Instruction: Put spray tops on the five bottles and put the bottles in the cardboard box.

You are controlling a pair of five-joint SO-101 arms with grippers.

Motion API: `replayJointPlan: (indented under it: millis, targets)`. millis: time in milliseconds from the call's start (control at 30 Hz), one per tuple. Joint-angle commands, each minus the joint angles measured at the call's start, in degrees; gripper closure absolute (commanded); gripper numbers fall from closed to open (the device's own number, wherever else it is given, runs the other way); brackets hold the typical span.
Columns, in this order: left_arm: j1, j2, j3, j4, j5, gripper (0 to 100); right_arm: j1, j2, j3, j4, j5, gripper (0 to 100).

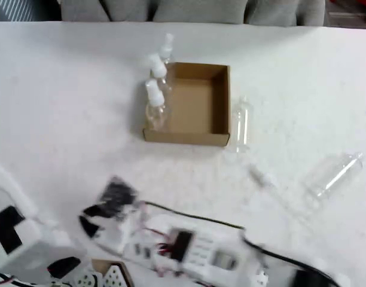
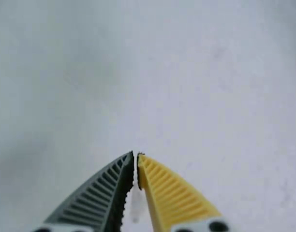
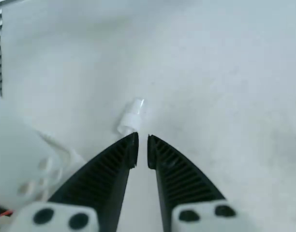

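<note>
Your left hand (image 2: 136, 157) is closed, its grey and yellow tips touching, above bare worktop (image 2: 186, 72). Your right hand (image 3: 142, 140) shows a narrow gap between its black tips and grips nothing; a loose spray top (image 3: 131, 116) lies just beyond them. The cardboard box (image 1: 195, 104) sits mid-worktop, toward the far edge. Three capped bottles (image 1: 154, 104) stand at its left wall; inside or outside, you cannot tell. One bare bottle (image 1: 243, 122) lies just beside its right wall, a second bare bottle (image 1: 335, 173) near the right edge.
</note>
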Motion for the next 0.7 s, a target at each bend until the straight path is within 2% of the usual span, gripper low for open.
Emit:
replayJointPlan:
  millis: [0, 133, 300, 367, 667]
  targets:
    - [-2.51, 1.71, -8.62, 2.37, 0.62, 98, -1.71, 15.34, -13.36, -1.45, -1.05, 97.7]
    - [-3.47, 2.95, -10.81, 2.37, 0.44, 98, -1.19, 22.9, -19.34, -1.45, -0.62, 97.4]
    - [-4.35, 3.12, -11.08, 2.2, 0.26, 98, -2.77, 29.93, -26.73, -1.19, -1.05, 86.5]
    - [-5.05, 3.12, -11.16, 2.2, 0.35, 98, -3.12, 32.66, -29.19, -1.36, -1.41, 85.8]
    - [-8.57, 3.12, -10.73, 0.97, 0.18, 98, -2.95, 38.46, -35.78, -1.19, -10.02, 85.5]
